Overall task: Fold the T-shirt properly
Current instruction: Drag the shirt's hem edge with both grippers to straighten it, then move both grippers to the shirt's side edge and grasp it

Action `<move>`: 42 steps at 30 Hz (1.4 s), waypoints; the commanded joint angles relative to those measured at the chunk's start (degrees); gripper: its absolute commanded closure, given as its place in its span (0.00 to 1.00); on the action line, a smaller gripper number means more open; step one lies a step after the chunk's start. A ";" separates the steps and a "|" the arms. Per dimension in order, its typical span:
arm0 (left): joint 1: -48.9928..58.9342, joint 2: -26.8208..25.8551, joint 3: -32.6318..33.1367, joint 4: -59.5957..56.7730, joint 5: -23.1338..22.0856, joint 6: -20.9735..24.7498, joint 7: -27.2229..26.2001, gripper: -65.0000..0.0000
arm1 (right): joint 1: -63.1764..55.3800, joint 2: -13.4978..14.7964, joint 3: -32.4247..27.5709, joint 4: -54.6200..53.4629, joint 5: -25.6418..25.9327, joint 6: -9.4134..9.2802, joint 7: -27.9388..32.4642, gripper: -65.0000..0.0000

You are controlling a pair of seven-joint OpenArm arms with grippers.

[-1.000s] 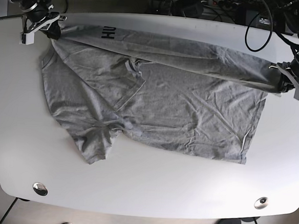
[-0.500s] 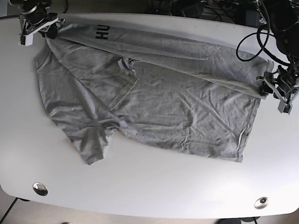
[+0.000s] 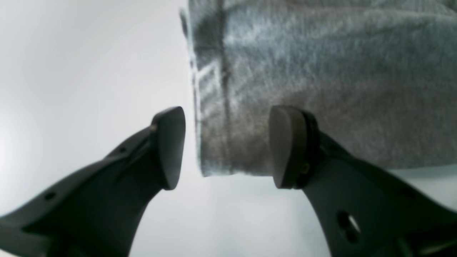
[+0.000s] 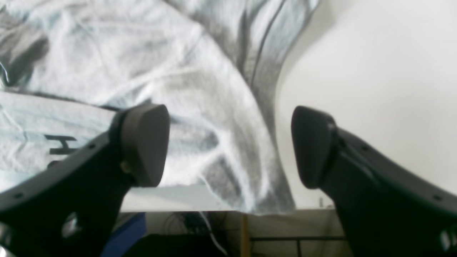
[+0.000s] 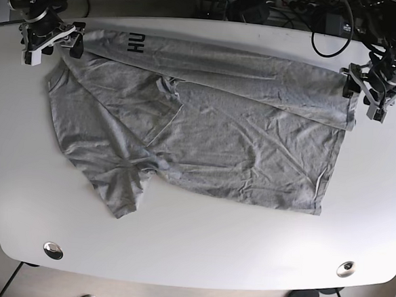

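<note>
On the white tabletop (image 5: 197, 250) the grey T-shirt (image 5: 206, 129) is being left spread w/ its far long edge folded toward the front, the printed lettering (image 5: 136, 44) showing on the folded-over strip. A second ago that strip was being held taut betw. both hands, raised off the cloth; now it is being seen lying flat, its right end squared up near the far right corner, so the stretch has been let go.

Left hand (image 3: 226, 146) is being held spread, nothing betw. the pads, w/ the hem corner (image 3: 214, 167) lying on the tabletop just under the gap. Right hand (image 4: 228, 146) is likewise being held wide apart, the shoulder/sleeve corner (image 4: 250, 185) draped just beneath at the table edge, not pinched.

Judged from this: the first lengthwise fold is being treated as placed & released. Remaining work is prob. considerable, since the near sleeve (image 5: 123, 191) is being left sticking out toward the front and the body is wrinkled, unfolded. Next grasp is likely being called for at the strip's two ends; a risk is the released strip being dragged askew.
</note>
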 commanded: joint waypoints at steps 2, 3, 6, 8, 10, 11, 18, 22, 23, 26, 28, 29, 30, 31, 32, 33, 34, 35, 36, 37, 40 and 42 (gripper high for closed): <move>-1.64 -1.19 -0.45 -3.87 -0.48 -0.03 -0.89 0.49 | -1.66 0.86 0.49 2.07 0.77 0.34 0.95 0.22; -2.17 -1.19 -0.45 -5.37 -0.48 -0.03 -0.89 0.53 | -1.83 0.77 0.58 1.81 0.68 0.34 0.95 0.22; -3.49 -1.54 -0.45 -9.85 -0.48 -0.03 -0.89 0.76 | -3.94 0.69 0.75 1.72 0.68 0.34 0.95 0.22; -3.49 -1.62 -0.45 -11.70 -0.48 -0.03 -0.98 0.87 | -4.29 0.69 0.84 0.75 0.68 0.34 0.95 0.22; -3.31 -1.62 -0.45 -11.96 -0.48 -0.03 -1.94 0.91 | -5.17 0.77 0.84 -1.53 0.68 0.34 0.95 0.22; -3.13 -1.62 -0.54 -11.96 -0.48 -0.03 -2.91 0.91 | -5.26 0.77 0.66 -2.32 0.68 0.34 0.95 0.22; 2.23 -1.62 -8.10 -11.52 -0.57 -0.03 -3.88 0.92 | -3.85 1.65 -0.83 -7.07 0.68 0.34 0.95 0.70; 8.21 -1.27 -11.53 -5.28 -0.92 -0.03 -3.96 0.92 | -3.94 4.55 -5.31 -6.98 0.77 0.34 0.95 0.83; 9.44 -1.19 -12.15 -3.87 -0.92 -0.03 -3.88 0.92 | -3.94 4.55 -5.58 -6.89 0.77 0.34 0.95 0.84; 12.51 0.49 -13.02 0.35 -1.01 -0.03 -3.79 0.91 | -3.94 4.55 -5.67 -6.89 0.77 0.34 0.95 0.83; 13.48 1.28 -14.08 2.37 -0.83 -0.03 -3.79 0.90 | -4.12 4.73 -5.67 -6.81 0.77 0.34 0.95 0.81; 13.57 1.72 -14.17 3.07 -0.57 -0.03 -3.79 0.90 | -4.29 4.73 -5.67 -6.81 0.77 0.34 0.95 0.74; 13.57 1.54 -13.99 3.60 -0.57 -0.03 -3.79 0.87 | -5.17 4.73 -5.67 -6.72 0.77 0.34 0.95 0.55; 13.57 1.54 -13.99 3.51 -0.57 -0.03 -3.79 0.81 | -5.61 4.73 -5.58 -6.10 0.95 0.34 0.95 0.39; 13.48 1.36 -13.90 3.51 -0.92 -0.03 -3.79 0.69 | -5.96 4.38 -5.14 -4.08 0.86 0.34 1.03 0.17; 13.31 1.28 -13.82 4.04 -1.01 -0.03 -3.79 0.55 | -7.11 4.29 -5.05 -2.15 1.21 0.34 1.12 0.02; 12.51 1.28 -13.82 5.01 -1.01 -0.03 -3.79 0.48 | -7.55 4.29 -5.05 -0.83 1.30 0.34 1.12 0.00; 11.99 1.28 -13.82 6.15 -0.66 -0.03 -3.70 0.46 | -7.72 4.03 -5.14 0.40 1.30 0.34 1.39 0.02; 11.64 1.19 -13.82 7.47 -0.57 -0.03 -3.70 0.47 | -7.99 2.97 -5.14 2.16 1.30 0.34 2.97 0.05; 11.46 1.19 -13.82 8.52 -0.92 -0.03 -3.70 0.48 | -7.99 2.71 -5.14 3.13 1.30 0.34 4.11 0.06; 9.35 0.40 -13.46 12.30 -1.01 -0.03 -3.70 0.48 | -7.55 2.71 -5.58 4.01 1.21 0.34 4.99 0.07; 6.27 0.13 -12.32 12.92 -0.92 -0.03 -3.79 0.48 | -3.85 2.88 -5.67 3.57 0.60 0.34 5.08 0.07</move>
